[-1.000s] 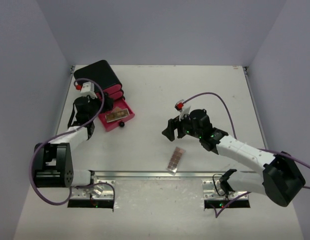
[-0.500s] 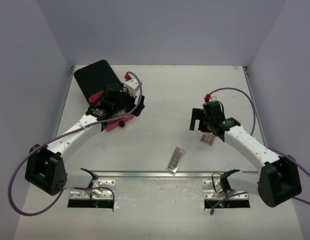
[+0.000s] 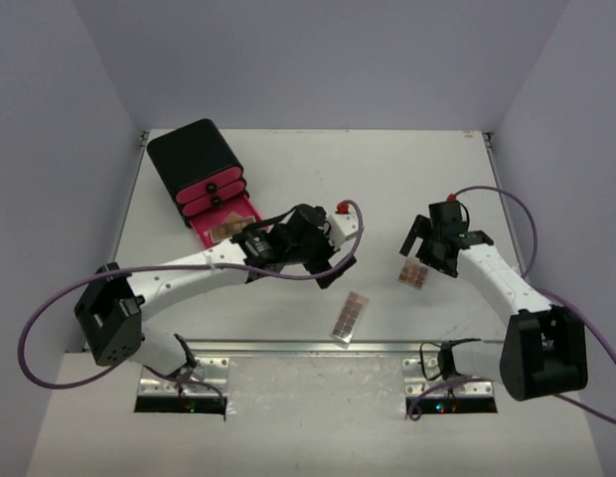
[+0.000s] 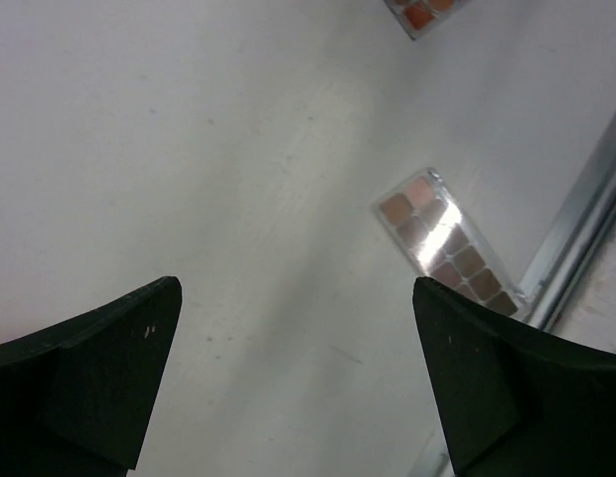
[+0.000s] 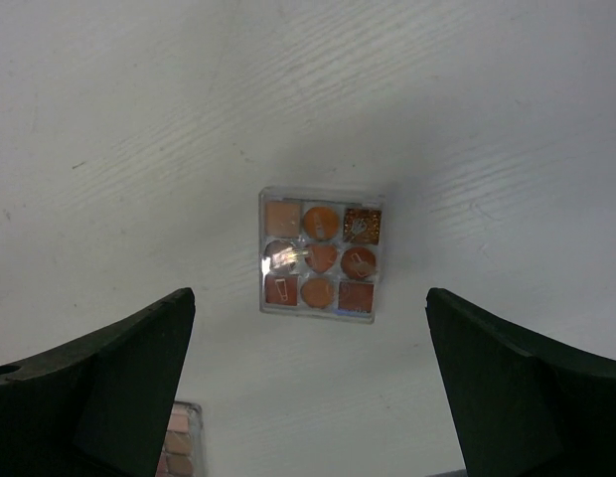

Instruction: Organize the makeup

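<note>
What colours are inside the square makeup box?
The square makeup box holds orange, peach and brown shades, seen best in the right wrist view.

I'm seeing bright, even light from above, only soft shadows; the long palette (image 4: 449, 246) catches white glare, and the left fingers (image 4: 89, 388) look dark and blurry

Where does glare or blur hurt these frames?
Left wrist view: a bright glare band washes out the middle pans of the long palette, while its ends are readable. Right wrist view: the square palette is sharp, with only a small glint on its lid. Top view: even light, soft shadows, no visible blur.
</note>
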